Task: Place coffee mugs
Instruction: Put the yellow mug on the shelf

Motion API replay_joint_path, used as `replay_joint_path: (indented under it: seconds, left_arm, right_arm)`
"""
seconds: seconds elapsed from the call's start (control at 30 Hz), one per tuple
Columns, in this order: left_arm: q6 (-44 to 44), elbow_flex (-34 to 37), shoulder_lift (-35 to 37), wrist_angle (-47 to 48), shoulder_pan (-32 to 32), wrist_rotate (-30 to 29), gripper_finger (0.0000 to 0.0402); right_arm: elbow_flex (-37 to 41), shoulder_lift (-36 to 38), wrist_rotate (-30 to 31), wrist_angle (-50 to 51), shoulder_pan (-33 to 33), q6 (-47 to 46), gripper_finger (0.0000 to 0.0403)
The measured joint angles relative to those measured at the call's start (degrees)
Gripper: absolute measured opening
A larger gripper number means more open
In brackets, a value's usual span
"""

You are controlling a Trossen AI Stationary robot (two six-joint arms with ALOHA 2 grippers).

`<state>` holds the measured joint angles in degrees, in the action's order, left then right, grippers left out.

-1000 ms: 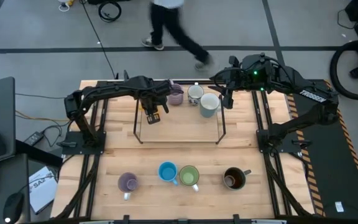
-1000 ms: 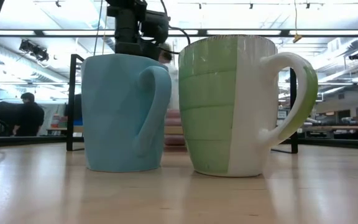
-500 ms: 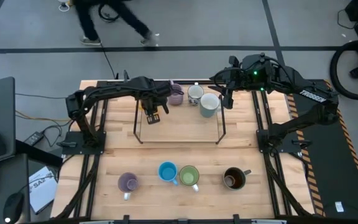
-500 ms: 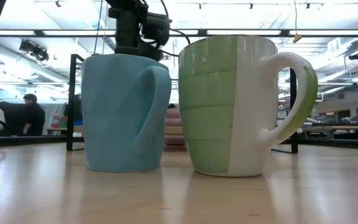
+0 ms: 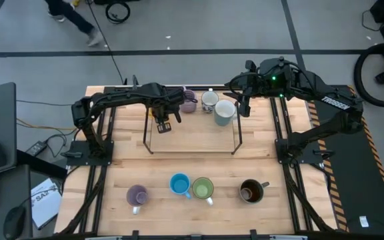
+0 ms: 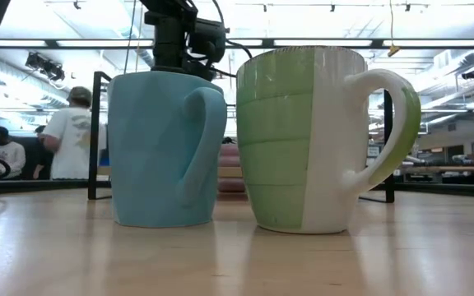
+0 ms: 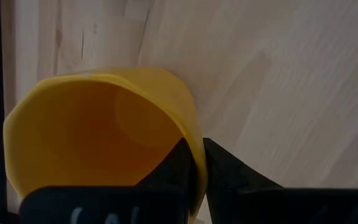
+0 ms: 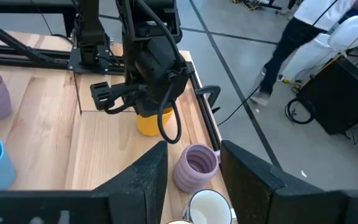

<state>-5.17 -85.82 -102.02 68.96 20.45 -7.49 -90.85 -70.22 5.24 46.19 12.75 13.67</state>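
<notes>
Yellow mug point(image 7: 104, 137) sits pinched by its rim in the left tool point(image 7: 194, 168), one finger inside, one outside, low over the table point(image 5: 199, 157) within the black frame point(image 5: 235, 137). We judge release straight down. Right tool point(image 8: 191, 162) waits spread open nearby.

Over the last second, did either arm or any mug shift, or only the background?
Only the background changed: the person beyond the table walked leftward in the high view. The left gripper stays shut on the yellow mug, the right gripper stays open, and all mugs kept their places.
</notes>
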Motion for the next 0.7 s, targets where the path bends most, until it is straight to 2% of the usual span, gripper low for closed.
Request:
replay_joint_path:
  seconds: [0.7]
  left_arm:
    - [-0.1,0.0,-1.4,0.1,-0.1,0.0,0.0042]
  right_arm:
    - [0.0,0.0,0.0,0.2,0.0,-0.2,0.0154]
